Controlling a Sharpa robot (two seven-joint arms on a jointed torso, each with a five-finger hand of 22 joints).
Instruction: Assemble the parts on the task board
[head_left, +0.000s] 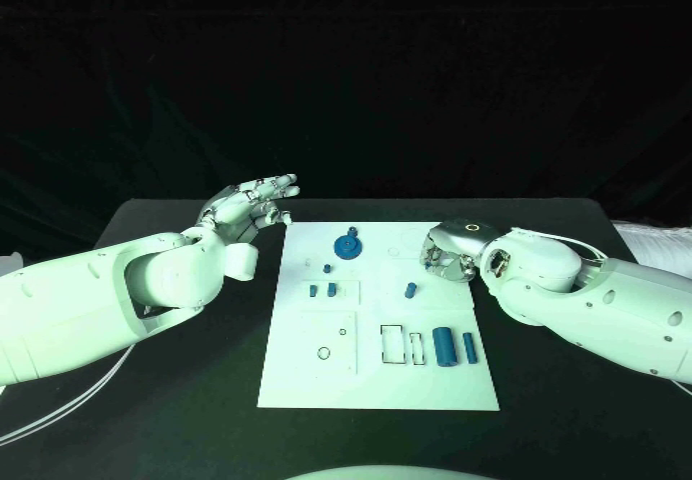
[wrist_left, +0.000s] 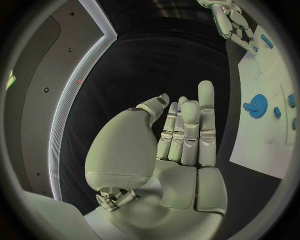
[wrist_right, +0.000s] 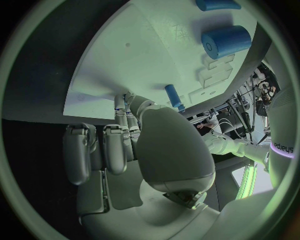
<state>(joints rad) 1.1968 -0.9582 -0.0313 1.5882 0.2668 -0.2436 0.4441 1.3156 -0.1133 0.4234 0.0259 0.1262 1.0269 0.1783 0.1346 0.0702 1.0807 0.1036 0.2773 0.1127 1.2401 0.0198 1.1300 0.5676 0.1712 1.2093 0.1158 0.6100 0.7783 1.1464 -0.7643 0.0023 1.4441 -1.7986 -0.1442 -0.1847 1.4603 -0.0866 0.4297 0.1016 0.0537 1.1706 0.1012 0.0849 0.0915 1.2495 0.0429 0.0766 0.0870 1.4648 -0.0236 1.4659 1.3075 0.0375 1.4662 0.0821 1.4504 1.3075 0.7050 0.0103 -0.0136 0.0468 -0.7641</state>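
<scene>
Two hands flank the task board (head_left: 378, 390) on the black tabletop (head_left: 173, 400).

The left hand (head_left: 248, 207), at ten o'clock off the board, is raised with fingers apart, holding nothing. The right hand (head_left: 459, 251), at the board's two o'clock edge, has its fingers curled; whether it grips anything cannot be told. On the board, a blue gear (head_left: 348, 245) lies toward twelve o'clock, a small blue peg (head_left: 411, 290) just beside the right hand, and two blue cylinders (head_left: 454, 346) toward four o'clock.
</scene>
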